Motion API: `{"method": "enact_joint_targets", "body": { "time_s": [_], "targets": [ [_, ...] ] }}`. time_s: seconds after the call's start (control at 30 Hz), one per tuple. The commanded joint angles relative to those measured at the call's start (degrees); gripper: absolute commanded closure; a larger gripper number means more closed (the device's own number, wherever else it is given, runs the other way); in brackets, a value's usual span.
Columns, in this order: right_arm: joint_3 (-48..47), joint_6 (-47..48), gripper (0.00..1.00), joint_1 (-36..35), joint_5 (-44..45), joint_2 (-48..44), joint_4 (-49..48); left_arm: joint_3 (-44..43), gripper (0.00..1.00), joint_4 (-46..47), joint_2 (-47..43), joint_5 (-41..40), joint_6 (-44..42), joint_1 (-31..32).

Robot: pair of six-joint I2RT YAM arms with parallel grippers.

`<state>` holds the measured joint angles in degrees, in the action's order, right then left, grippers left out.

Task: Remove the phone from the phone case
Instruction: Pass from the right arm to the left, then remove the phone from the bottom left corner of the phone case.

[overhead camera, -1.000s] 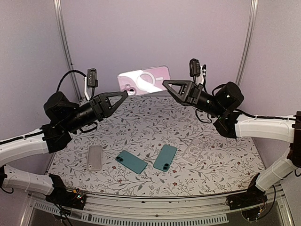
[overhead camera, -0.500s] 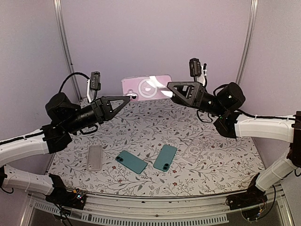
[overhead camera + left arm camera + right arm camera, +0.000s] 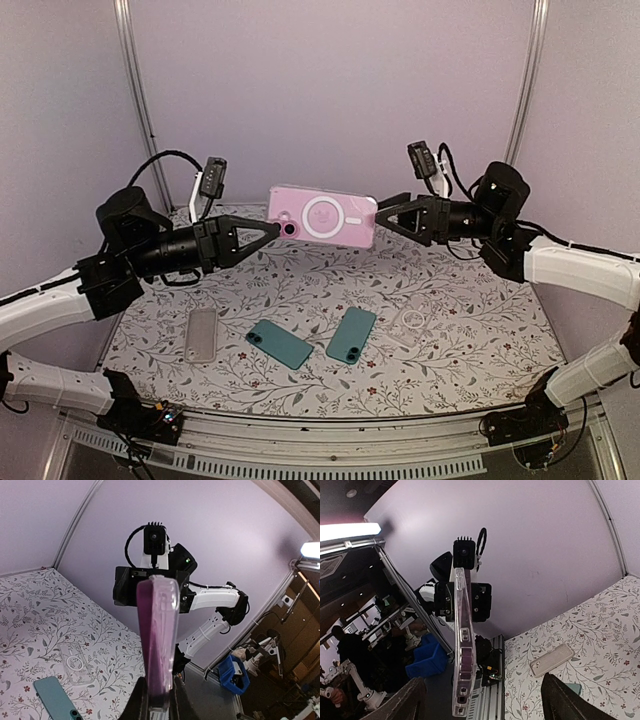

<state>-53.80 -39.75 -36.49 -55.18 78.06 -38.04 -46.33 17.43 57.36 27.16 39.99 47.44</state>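
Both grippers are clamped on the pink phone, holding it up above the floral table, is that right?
No. Only the left gripper is clamped on the pink phone; the right gripper stands open at its other end, as the right wrist view shows. The phone is up above the floral table.

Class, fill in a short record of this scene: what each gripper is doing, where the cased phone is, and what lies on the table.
Left gripper: shut on one end of the pink phone, which sits in its clear case
Right gripper: open, jaws either side of the other end, not gripping
Pink phone: held in the air above the table
On the table: two teal phones, two empty clear cases
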Motion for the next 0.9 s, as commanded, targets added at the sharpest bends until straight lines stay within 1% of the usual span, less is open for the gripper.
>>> {"method": "enact_joint_targets", "body": {
  "time_s": [0.0,0.2,0.37,0.43,0.47,0.53,0.63,0.87],
  "targets": [
    [-3.70,6.04,0.23,0.10,-8.22,-0.60,8.64,-3.89,1.00,-1.86,-1.00,3.59,-2.59,-0.59],
    [-5.48,6.13,0.29,0.10,-9.51,0.45,12.28,-6.06,1.00,-5.83,0.05,4.34,-4.71,-0.59],
    [-8.16,9.19,0.39,0.10,-7.95,1.09,20.23,-7.11,1.00,-8.29,1.06,4.44,-5.98,-0.59],
    [-8.94,10.78,0.41,0.10,-7.31,1.38,22.87,-7.87,1.00,-9.51,1.84,4.30,-6.58,-0.54],
    [-9.02,11.25,0.44,0.10,-7.17,1.53,23.71,-8.28,1.00,-10.11,2.20,4.19,-6.86,-0.54],
    [-9.04,11.73,0.48,0.10,-7.05,1.56,24.59,-8.60,1.00,-10.52,2.48,3.65,-7.20,-0.51],
    [-8.83,12.30,0.49,0.11,-6.97,1.48,25.66,-9.01,1.00,-10.87,2.77,2.73,-7.67,-0.59],
    [-8.47,13.32,0.58,0.10,-6.44,1.43,26.37,-11.42,1.00,-15.33,5.27,1.39,-9.18,-0.59]
  ]
}}
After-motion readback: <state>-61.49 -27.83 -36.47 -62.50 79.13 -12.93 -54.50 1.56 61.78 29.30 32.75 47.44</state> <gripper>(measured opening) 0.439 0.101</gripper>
